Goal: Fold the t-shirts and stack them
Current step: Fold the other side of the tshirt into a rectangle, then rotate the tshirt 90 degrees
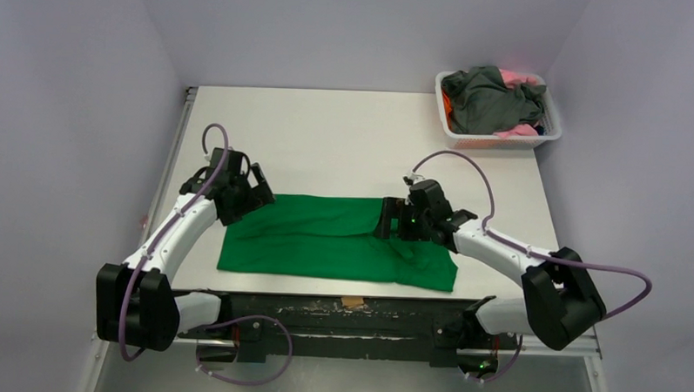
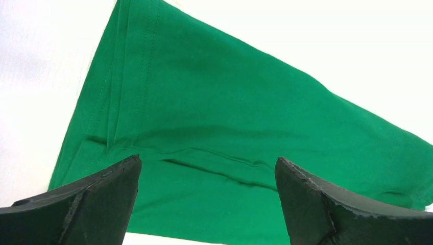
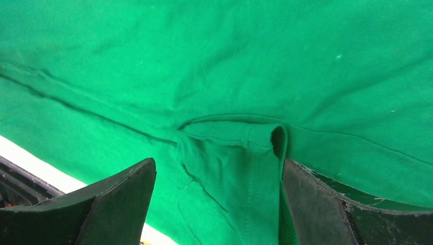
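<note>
The bright green soft fabric t-shirt (image 1: 324,243) lies as a long folded band well apart from the white slatted plastic basket (image 1: 489,142), the left gripper (image 1: 258,184) and right gripper (image 1: 390,220) gaping empty above its ends, seemingly positioned for the next fold.

I'm running this from afar, and the place reads as a robot lab's test cell. Plain pale walls (image 1: 77,82) close in a single white table (image 1: 346,126) on three sides. The left arm (image 1: 172,233) and the right arm (image 1: 498,249), both white and black, are bolted to a black rail (image 1: 305,310) along the table's near edge, with purple cables (image 1: 454,153) looping loose. The only homely things are a green shirt (image 1: 325,239) spread flat and a white basket (image 1: 485,141) of clothes (image 1: 491,96) at the far right corner.
</note>
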Motion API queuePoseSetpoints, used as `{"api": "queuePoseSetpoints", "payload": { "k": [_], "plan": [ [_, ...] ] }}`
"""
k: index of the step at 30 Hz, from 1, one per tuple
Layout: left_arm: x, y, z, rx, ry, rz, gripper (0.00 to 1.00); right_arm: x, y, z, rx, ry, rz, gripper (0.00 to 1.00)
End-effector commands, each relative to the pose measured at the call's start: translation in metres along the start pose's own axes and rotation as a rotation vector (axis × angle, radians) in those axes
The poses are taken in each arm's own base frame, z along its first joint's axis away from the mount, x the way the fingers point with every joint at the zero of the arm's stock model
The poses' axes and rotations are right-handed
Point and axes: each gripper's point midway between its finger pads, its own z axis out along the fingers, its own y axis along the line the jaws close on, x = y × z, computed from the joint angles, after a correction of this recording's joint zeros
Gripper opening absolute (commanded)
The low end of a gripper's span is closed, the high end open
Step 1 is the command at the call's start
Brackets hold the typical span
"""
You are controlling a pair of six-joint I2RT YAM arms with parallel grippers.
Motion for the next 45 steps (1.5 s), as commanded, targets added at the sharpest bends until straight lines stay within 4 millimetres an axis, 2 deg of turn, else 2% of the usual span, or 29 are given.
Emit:
{"api": "queuePoseSetpoints", "payload": {
  "k": [1,5,8,14,15,17,21,25,28,30,32,34,38,41,45],
  "plan": [
    [-0.004,-0.001,0.000,0.007,-0.027,0.009,1.00,0.005,0.016,-0.001,-0.057,0.005,-0.053,0.90],
    [-0.003,0.002,0.001,-0.004,-0.025,0.013,1.00,0.019,0.032,0.002,-0.085,0.049,-0.087,0.89],
    [-0.003,0.003,0.001,-0.009,-0.027,0.013,1.00,0.031,0.051,-0.001,-0.118,0.076,-0.124,0.88],
    [-0.003,0.004,0.001,-0.013,-0.030,0.010,1.00,0.071,0.115,-0.033,-0.288,0.167,-0.238,0.88],
    [-0.003,0.003,0.001,-0.011,-0.027,0.011,1.00,0.079,0.123,-0.038,-0.314,0.187,-0.254,0.88],
    [-0.003,0.001,0.001,-0.001,-0.026,0.013,1.00,0.086,0.126,-0.044,-0.311,0.203,-0.273,0.88],
    [-0.001,-0.008,0.002,0.046,-0.009,0.031,1.00,0.074,0.104,-0.048,-0.173,0.133,-0.242,0.89],
    [0.009,-0.030,0.005,0.116,0.035,0.091,1.00,0.052,0.074,-0.062,-0.029,-0.005,-0.131,0.93],
    [0.023,-0.052,0.014,0.191,0.085,0.131,1.00,0.044,0.053,-0.070,0.023,-0.103,-0.038,0.99],
    [0.037,-0.065,0.023,0.253,0.138,0.139,1.00,0.045,0.030,-0.067,0.087,-0.139,0.053,0.99],
    [0.049,-0.069,0.032,0.273,0.174,0.138,1.00,0.046,0.012,-0.063,0.118,-0.138,0.119,0.99],
    [0.060,-0.067,0.039,0.252,0.201,0.147,1.00,0.049,0.001,-0.055,0.120,-0.117,0.179,0.99],
    [0.082,-0.050,0.054,0.158,0.234,0.164,1.00,0.044,-0.018,-0.034,0.152,-0.111,0.268,0.99],
    [0.099,-0.040,0.060,0.123,0.261,0.163,1.00,0.031,-0.041,-0.021,0.247,-0.111,0.321,0.99],
    [0.123,-0.035,0.057,0.104,0.294,0.169,1.00,0.004,-0.055,0.009,0.248,-0.098,0.404,0.99]
  ]
}}
